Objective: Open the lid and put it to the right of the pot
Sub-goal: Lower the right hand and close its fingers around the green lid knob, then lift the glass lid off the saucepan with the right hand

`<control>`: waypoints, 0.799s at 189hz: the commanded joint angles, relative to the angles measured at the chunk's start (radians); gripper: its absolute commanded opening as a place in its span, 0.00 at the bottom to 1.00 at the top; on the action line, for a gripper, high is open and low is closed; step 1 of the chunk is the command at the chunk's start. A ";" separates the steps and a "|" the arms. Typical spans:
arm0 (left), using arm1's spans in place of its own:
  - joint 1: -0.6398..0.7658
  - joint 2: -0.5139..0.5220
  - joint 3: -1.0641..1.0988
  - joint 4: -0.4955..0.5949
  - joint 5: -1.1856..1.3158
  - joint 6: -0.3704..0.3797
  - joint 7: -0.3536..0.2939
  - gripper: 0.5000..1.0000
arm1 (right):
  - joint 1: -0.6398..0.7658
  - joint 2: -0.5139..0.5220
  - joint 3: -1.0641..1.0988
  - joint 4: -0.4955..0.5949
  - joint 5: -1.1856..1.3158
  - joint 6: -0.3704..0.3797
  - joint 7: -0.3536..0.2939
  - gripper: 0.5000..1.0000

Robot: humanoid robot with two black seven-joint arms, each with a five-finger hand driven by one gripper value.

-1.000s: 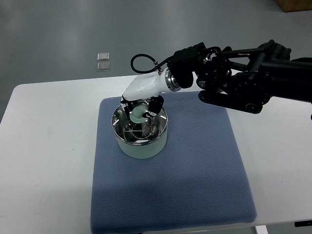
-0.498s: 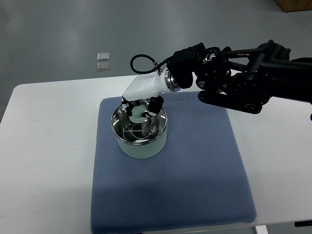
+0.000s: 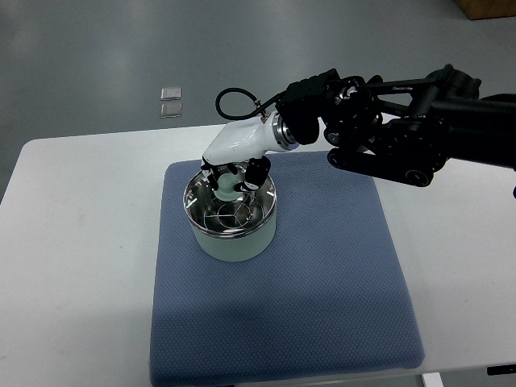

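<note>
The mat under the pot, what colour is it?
Blue, with a fine dotted texture; the mat shows in the top view, under the pot.

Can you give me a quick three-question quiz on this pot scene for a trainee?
1. True or false: the lid lies on the mat to the right of the pot.
2. Multiple choice: the right hand is closed on
A. the pot's wall
B. the lid's knob
C. the mat's edge
3. Fill in: the pot stands on a blue ____ spread over the white table.

Key
1. False: the lid is at the pot's mouth, under the hand.
2. B
3. mat
</note>
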 commanded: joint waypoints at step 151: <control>0.000 0.000 0.000 0.000 0.000 0.000 0.000 1.00 | 0.039 -0.063 0.003 0.066 0.018 0.000 0.010 0.00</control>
